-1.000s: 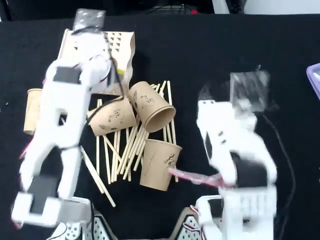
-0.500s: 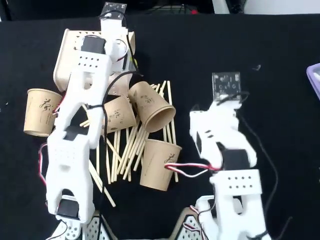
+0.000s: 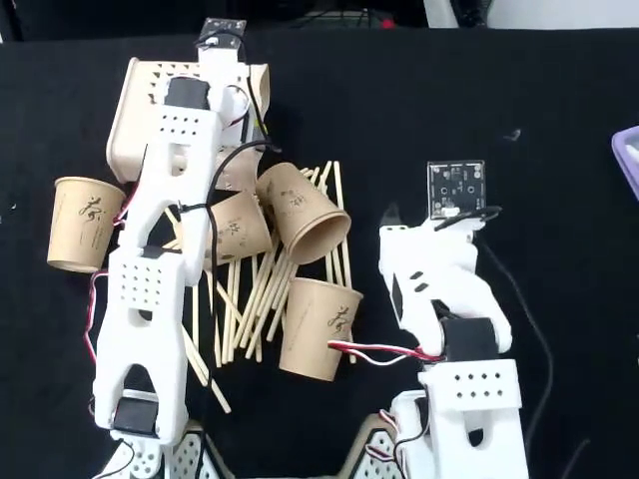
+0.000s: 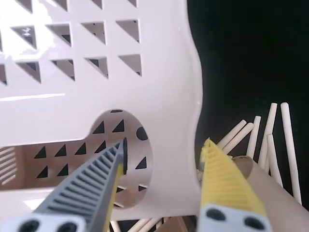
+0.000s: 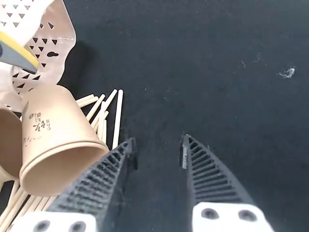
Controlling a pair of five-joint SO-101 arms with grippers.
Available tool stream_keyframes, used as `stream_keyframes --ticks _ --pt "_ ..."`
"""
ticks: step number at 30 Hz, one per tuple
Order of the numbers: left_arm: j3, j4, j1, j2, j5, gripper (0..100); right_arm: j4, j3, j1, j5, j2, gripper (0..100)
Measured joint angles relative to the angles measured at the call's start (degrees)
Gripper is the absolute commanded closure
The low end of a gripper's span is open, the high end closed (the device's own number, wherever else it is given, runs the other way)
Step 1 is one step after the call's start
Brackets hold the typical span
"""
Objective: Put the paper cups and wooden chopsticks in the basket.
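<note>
The cream perforated plastic basket (image 3: 133, 95) sits at the far left of the black cloth-covered table (image 3: 559, 120). The left arm stretches over it, so I cannot tell whether anything lies inside.

The left gripper (image 4: 164, 145) is spread wide at the basket's near right corner. One finger sits in front of the oval handle hole and the other just past the wall's outer edge. It grips nothing, and I cannot tell whether either finger touches the plastic.

All four brown paper cups (image 3: 235, 228) are on the table outside the basket. The lone cup (image 3: 80, 225) is at the left, just near of the basket. Two tipped cups lie in the middle, and the nearest cup (image 3: 318, 329) lies on the near right side of the heap. The pale wooden chopsticks (image 3: 245, 319) fan out beneath the three cups on the right.

The right gripper (image 5: 157, 145) is also open and empty. It hangs over bare cloth just right of the pile, close to the wide-mouthed cup (image 5: 58, 140).

The job looks barely begun. The step in hand seems to be the left arm securing or repositioning the basket before loading. Next, I judge, the left fingers need to pinch the basket wall. The right gripper then has to shift left and straddle a cup's rim squarely, since a cup on its side will roll. The thin, flat chopsticks will call for a low pinch.
</note>
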Motion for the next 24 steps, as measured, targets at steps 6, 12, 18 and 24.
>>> stream_keyframes --ticks 6,12,18,24 --pt "-5.4 5.9 0.4 0.0 0.0 98 -0.3 0.0 0.0 0.0 0.0 83.9" --pt "-8.4 8.0 1.3 0.3 -0.3 97 -0.3 0.0 0.0 0.0 0.0 83.9" --pt "-8.5 8.0 1.8 0.4 -0.4 97 -0.3 0.0 0.0 0.0 0.0 83.9" --pt "-14.7 10.5 1.9 0.4 -0.4 97 -0.3 0.0 0.0 0.0 0.0 83.9"
